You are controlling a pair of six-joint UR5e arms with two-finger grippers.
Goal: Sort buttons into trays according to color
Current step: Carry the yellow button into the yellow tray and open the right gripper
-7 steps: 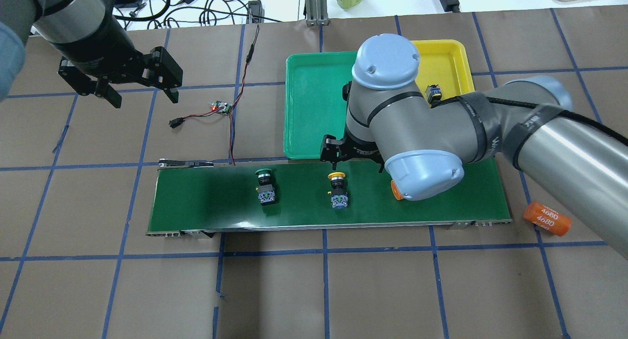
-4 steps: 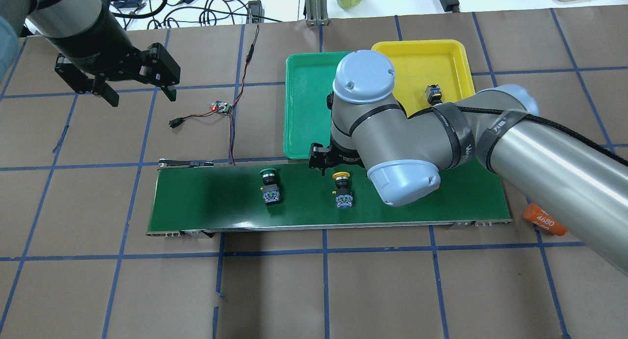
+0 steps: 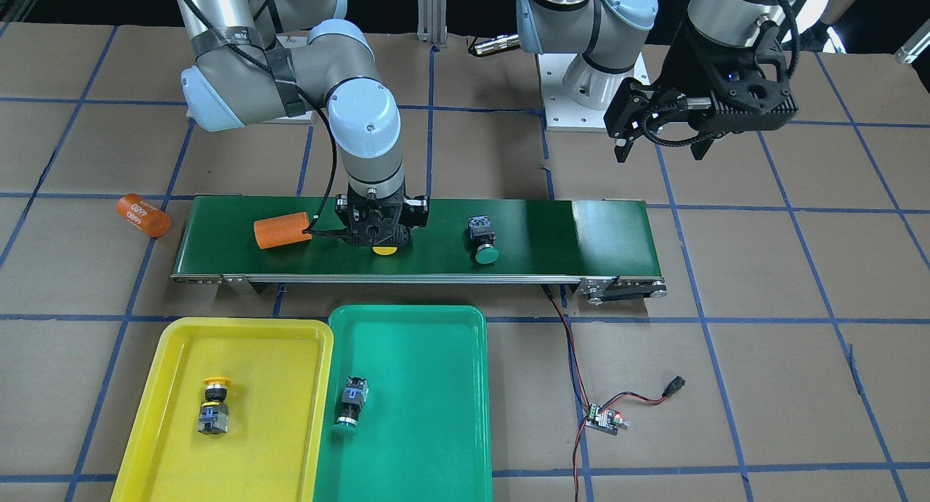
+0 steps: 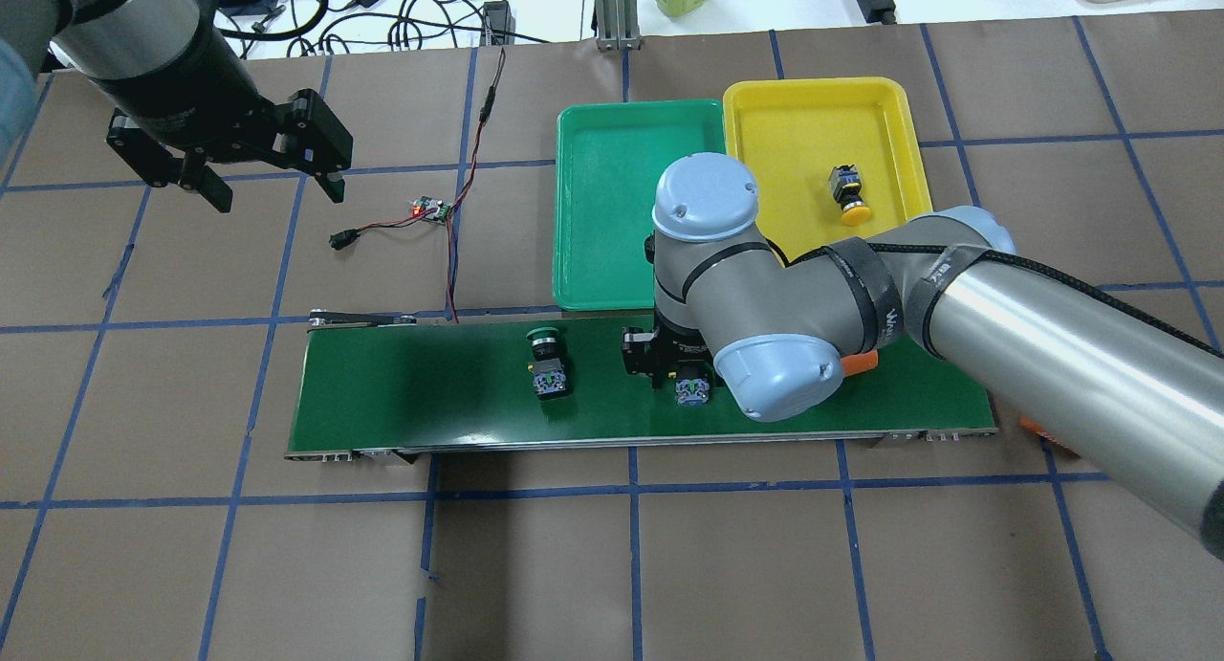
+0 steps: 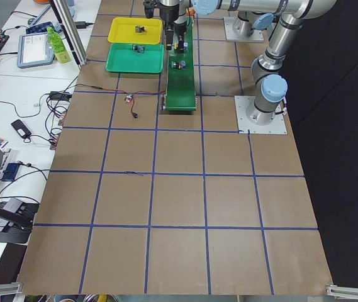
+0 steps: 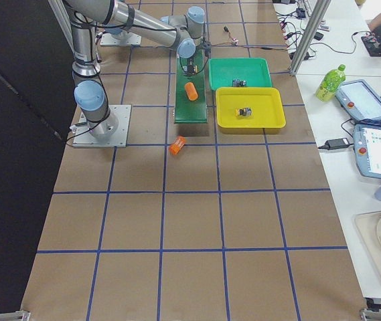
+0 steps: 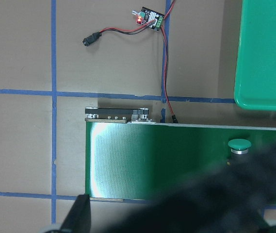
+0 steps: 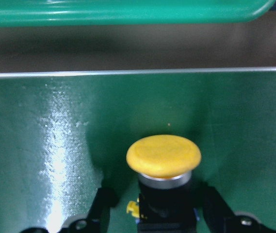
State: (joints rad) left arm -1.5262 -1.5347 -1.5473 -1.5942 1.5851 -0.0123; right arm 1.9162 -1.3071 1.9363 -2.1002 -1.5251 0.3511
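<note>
My right gripper (image 3: 374, 232) is low over the conveyor belt (image 3: 567, 229), open. Its fingers (image 8: 101, 208) stand on either side of a yellow-capped button (image 8: 163, 155), apart from its black body. That button's body shows under the wrist in the overhead view (image 4: 690, 391). A green-capped button (image 3: 483, 244) lies on the belt further along. A yellow button (image 3: 212, 407) lies in the yellow tray (image 3: 276, 386). A green button (image 3: 351, 407) lies in the teal-green tray (image 3: 429, 386). My left gripper (image 4: 268, 178) hangs open and empty above the table, off the belt's end.
An orange cylinder (image 3: 282, 229) lies on the belt beside my right gripper, and another (image 3: 143, 215) lies on the table past the belt's end. A small circuit board (image 3: 603, 418) with red and black wires lies near the belt's other end.
My right arm has come down over the yellow button on the belt. Both belt buttons have drifted along the belt. The left gripper has barely moved.
</note>
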